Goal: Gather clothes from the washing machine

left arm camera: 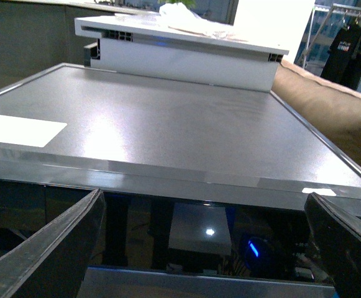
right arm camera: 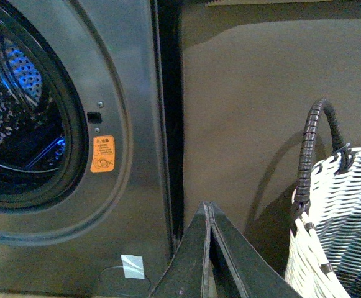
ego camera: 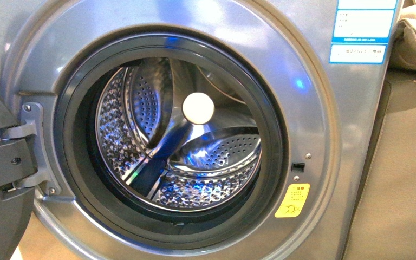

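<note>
Though jaws near, washing machine [ego camera: 325,141] apart.

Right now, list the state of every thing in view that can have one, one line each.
Silver-grey front-loading washing machine: mouth uncovered, interior lit.
Round dark-rimmed door: swung open to the side on its hinge.
Perforated steel drum: no garment visible in the part shown.
Grey-and-white woven basket: upright beside the machine; contents hidden.
Left gripper: open, fingers wide apart in front of the machine's dark front panel.
Right gripper: shut, fingers pressed together, holding nothing.
</note>
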Available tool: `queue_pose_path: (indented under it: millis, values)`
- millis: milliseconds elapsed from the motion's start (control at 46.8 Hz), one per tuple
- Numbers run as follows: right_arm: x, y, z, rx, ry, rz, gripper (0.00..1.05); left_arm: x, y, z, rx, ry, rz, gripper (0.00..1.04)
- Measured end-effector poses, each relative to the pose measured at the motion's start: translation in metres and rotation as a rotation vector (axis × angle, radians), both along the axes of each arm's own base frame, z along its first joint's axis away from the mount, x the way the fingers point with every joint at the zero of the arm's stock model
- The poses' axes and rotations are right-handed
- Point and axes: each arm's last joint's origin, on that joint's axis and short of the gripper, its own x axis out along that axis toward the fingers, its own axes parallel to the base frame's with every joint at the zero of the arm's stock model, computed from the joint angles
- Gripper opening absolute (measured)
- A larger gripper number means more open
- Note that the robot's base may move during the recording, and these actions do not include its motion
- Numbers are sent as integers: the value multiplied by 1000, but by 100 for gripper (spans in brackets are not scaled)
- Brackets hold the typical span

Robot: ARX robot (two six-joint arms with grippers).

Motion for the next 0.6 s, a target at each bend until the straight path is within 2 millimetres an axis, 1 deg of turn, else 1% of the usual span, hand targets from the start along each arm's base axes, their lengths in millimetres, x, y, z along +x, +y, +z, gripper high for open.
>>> queue_pose_path:
  millis: [21, 43, 64, 107, 171, 278, 299, 320, 384, 406, 427, 448, 534, 555, 576, 598]
  values:
    - [0, 0, 0, 0, 0, 0, 2, -1, 4, -3, 8, 12, 14, 98]
    - [0, 0, 0, 0, 0, 0, 2, -2, 8, -6, 26, 33, 35, 96]
    - [0, 0, 0, 0, 0, 0, 2, -4, 15, -11, 53, 60, 41, 91]
    - [0, 0, 0, 0, 0, 0, 2, -6, 30, -31, 78, 78, 24, 80]
    - [0, 0, 0, 0, 0, 0, 2, -11, 48, -54, 77, 65, 15, 69]
    - [0, 0, 0, 0, 0, 0, 2, -27, 83, -102, 72, 42, 40, 52]
    - [0, 0, 0, 0, 0, 0, 2, -30, 91, -118, 74, 42, 54, 46]
    - [0, 0, 0, 0, 0, 0, 2, -32, 95, -130, 77, 46, 67, 43]
    - [0, 0, 0, 0, 0, 0, 2, -36, 105, -165, 88, 69, 83, 32]
    - [0, 0, 0, 0, 0, 0, 2, -36, 106, -171, 90, 72, 82, 30]
    - [0, 0, 0, 0, 0, 0, 2, -38, 108, -181, 94, 78, 80, 27]
    - [0, 0, 0, 0, 0, 0, 2, -41, 111, -196, 97, 83, 75, 21]
    - [0, 0, 0, 0, 0, 0, 2, -46, 116, -232, 108, 106, 67, 7]
    - [0, 0, 0, 0, 0, 0, 2, -46, 117, -236, 108, 105, 66, 5]
    - [0, 0, 0, 0, 0, 0, 2, -47, 118, -245, 111, 115, 64, 3]
    - [0, 0, 0, 0, 0, 0, 2, -47, 118, -253, 115, 123, 58, 3]
